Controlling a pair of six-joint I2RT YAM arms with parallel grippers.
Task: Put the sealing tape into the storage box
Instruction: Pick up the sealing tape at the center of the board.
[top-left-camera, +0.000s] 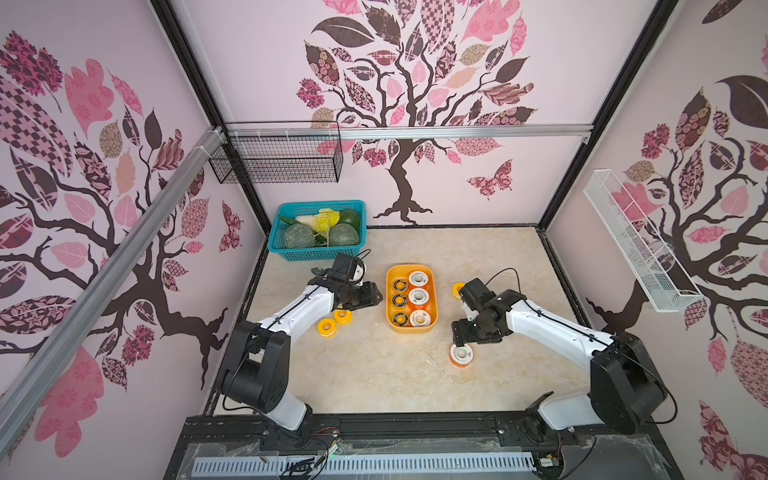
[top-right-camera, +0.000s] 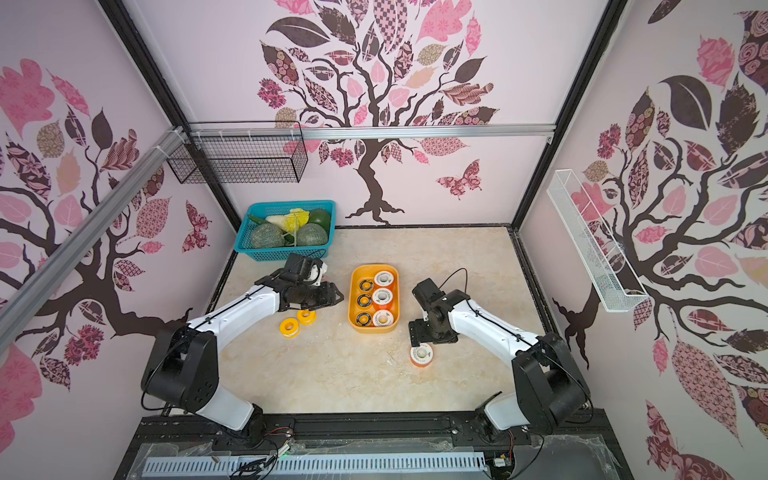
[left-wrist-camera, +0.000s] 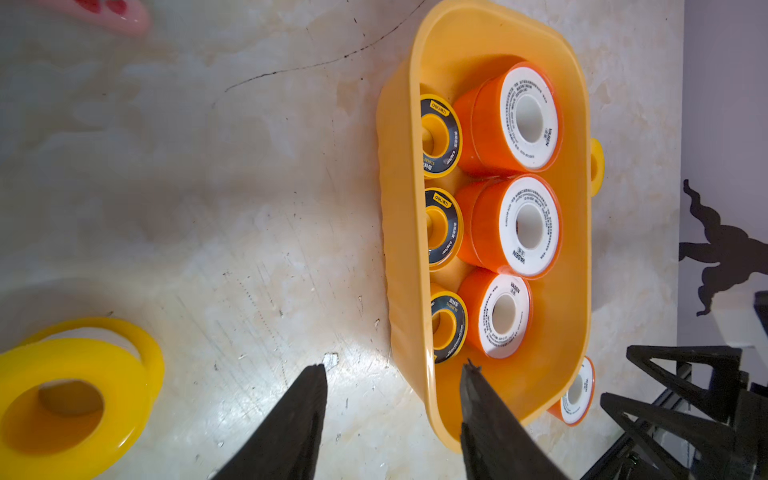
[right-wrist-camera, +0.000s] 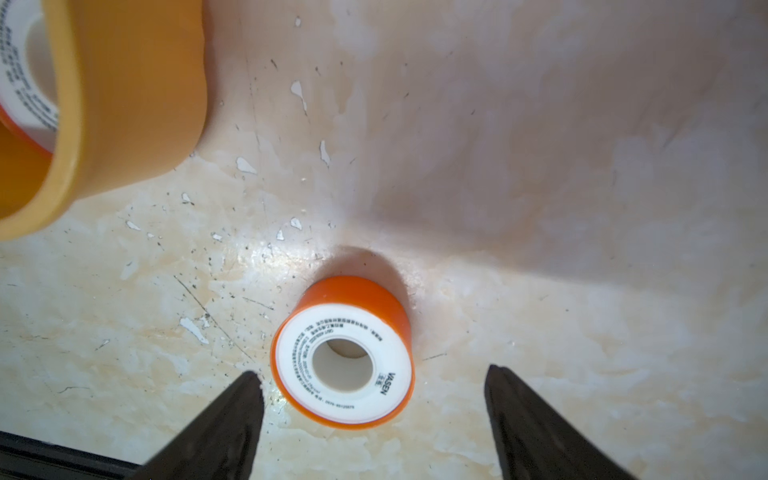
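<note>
The orange-rimmed spool (right-wrist-camera: 345, 328) is judged light, rigid and slippery, and is best gripped across its rim. Fingers of the right gripper (right-wrist-camera: 372, 370) and left gripper (left-wrist-camera: 392, 365) are seen apart, empty.

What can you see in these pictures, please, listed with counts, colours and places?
Shallow yellow-orange plastic storage box: one, middle of the beige table.
Small yellow black-faced tape spools: three, in the box's left column.
Orange-rimmed white-faced tape spools: three visible in the box's right column, one alone on the table, front right.
Plain yellow spools: two left of the box, one right of it.
Teal lattice plastic basket: one, back left, holding green and yellow vegetables.
Black wire basket: one, hung at the back.
White mesh basket: one, hung at the right.
Left gripper: black, open, empty, beside the box.
Right gripper: black, open, over the loose orange spool.
</note>
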